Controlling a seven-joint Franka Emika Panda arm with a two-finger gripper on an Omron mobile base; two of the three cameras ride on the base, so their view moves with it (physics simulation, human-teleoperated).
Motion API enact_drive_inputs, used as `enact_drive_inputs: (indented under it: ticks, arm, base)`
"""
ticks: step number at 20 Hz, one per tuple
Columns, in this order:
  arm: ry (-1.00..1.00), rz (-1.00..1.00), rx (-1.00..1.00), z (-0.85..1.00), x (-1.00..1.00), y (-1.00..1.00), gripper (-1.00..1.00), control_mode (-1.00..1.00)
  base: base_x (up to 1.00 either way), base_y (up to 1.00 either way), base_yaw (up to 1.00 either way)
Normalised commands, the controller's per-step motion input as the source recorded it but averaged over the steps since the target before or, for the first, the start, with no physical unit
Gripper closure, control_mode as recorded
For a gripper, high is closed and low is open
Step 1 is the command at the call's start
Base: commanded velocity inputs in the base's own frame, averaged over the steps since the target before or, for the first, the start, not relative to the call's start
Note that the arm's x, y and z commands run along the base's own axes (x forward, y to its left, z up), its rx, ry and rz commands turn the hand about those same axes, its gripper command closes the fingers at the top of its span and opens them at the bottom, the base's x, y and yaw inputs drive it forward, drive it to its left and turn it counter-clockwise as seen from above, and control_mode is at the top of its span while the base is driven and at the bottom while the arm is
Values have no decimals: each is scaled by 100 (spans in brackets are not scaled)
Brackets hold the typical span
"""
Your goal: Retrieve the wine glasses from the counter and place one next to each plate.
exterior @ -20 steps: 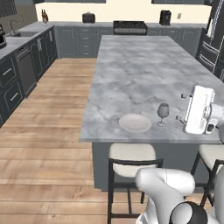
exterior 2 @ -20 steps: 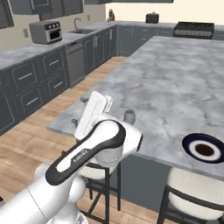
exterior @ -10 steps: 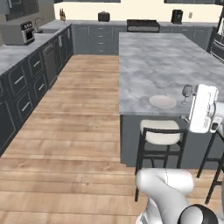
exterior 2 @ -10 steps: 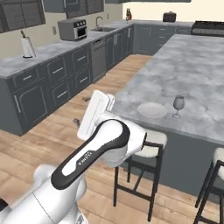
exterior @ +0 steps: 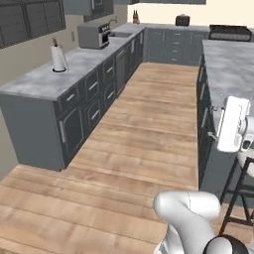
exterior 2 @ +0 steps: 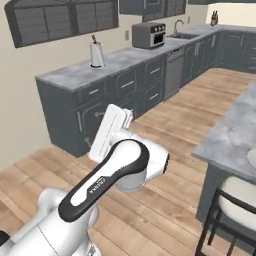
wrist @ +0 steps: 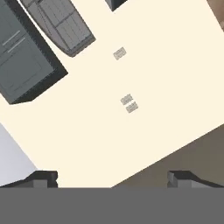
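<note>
Long marble counter (exterior: 44, 79) along the wall, paper towel roll (exterior: 58, 58) upright near its front end, toaster oven (exterior: 93, 34) farther back, sink (exterior 2: 185, 36) beyond that. Wooden floor (exterior: 134, 144) alongside.

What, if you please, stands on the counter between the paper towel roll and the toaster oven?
Nothing: in the left base view the counter is bare marble between the paper towel roll and the toaster oven. The right base view agrees.
</note>
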Motion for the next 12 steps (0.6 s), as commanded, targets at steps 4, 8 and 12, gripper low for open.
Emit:
enact_drive_inputs:
  ticks: [4, 8, 12]
  arm:
    - [0, 0, 0, 0, 0, 0, -100, 100]
    - [0, 0, 0, 0, 0, 0, -100, 100]
    - [0, 0, 0, 0, 0, 0, -100, 100]
  base:
    - [100, 38, 30]
    - [100, -2, 7]
    - [100, 76, -18]
